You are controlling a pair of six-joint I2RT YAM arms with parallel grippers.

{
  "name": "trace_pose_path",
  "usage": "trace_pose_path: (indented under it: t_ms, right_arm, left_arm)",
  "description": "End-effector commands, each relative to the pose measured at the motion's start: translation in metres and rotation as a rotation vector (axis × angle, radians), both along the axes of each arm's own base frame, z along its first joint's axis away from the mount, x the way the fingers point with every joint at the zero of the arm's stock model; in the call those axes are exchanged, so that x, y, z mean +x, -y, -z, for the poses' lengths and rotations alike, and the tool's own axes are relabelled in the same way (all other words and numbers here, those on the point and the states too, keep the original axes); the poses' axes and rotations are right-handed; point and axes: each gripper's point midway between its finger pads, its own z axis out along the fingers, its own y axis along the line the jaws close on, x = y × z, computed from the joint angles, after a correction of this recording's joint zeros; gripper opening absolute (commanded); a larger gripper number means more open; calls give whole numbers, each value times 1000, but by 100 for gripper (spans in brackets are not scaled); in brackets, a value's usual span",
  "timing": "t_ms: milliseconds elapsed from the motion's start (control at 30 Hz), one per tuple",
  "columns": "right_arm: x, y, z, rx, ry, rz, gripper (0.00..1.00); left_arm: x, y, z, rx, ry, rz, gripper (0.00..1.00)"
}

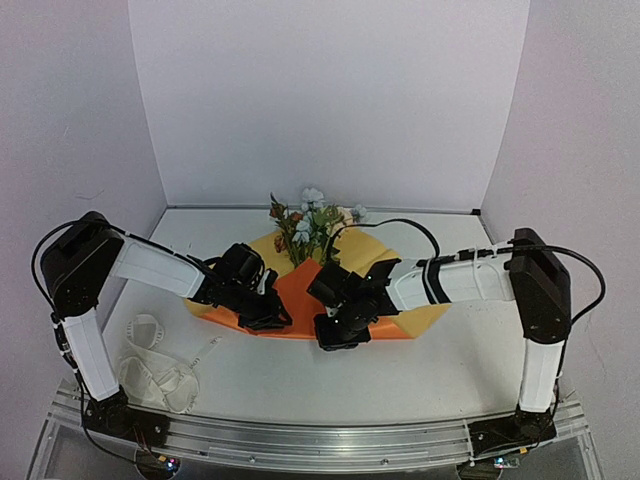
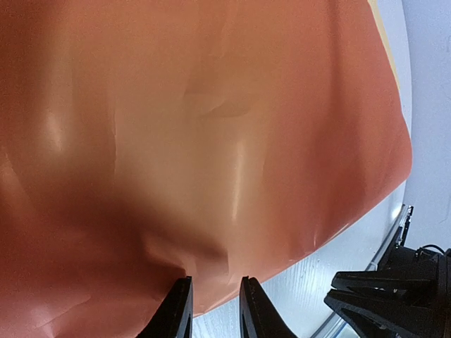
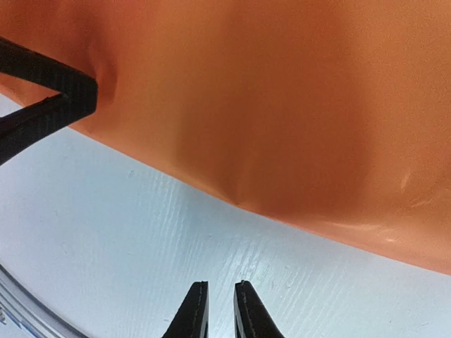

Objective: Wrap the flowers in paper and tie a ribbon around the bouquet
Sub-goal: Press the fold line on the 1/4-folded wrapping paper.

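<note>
The orange paper (image 1: 300, 285) lies mid-table, its yellow face (image 1: 372, 250) showing at the back. The flowers (image 1: 308, 225) poke out of it at the far side, blue, peach and rust heads with green leaves. My left gripper (image 1: 268, 315) sits at the paper's near left edge. In the left wrist view the left gripper (image 2: 215, 285) is open at the puckered edge of the paper (image 2: 211, 141). My right gripper (image 1: 338, 335) hovers over bare table just short of the paper's (image 3: 282, 105) near edge. The right gripper (image 3: 220, 285) is slightly open and holds nothing. The white ribbon (image 1: 150, 365) lies coiled at the near left.
White walls close in the table (image 1: 420, 370) on three sides. A metal rail (image 1: 320, 440) runs along the near edge between the arm bases. The two grippers are close together at the paper's front.
</note>
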Motion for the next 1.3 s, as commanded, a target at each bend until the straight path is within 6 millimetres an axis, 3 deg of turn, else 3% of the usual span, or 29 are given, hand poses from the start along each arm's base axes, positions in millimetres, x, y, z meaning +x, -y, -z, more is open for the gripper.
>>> trace_pose_path:
  t_ms: [0,233,467,700,900,1100,1267]
  right_arm:
    - [20,-8,3,-5,38,24,15]
    - [40,-3,6,-2,35,92,14]
    - [47,1,17,-1,-6,153,13]
    - [48,5,30,-20,-23,176,14]
    - [49,5,36,-27,-35,186,13]
    - [50,6,34,-26,-27,198,13]
    - [49,11,35,-33,-29,210,13]
  left_arm:
    - [10,1,-5,5,24,-24,26]
    - [9,0,-6,5,24,-23,26]
    - [9,2,-11,-12,36,-13,26]
    - [7,13,-36,-94,90,53,28]
    - [-7,37,-60,-195,138,204,30]
    - [-17,49,-43,-187,88,242,29]
    - [-14,41,-16,-113,50,192,28]
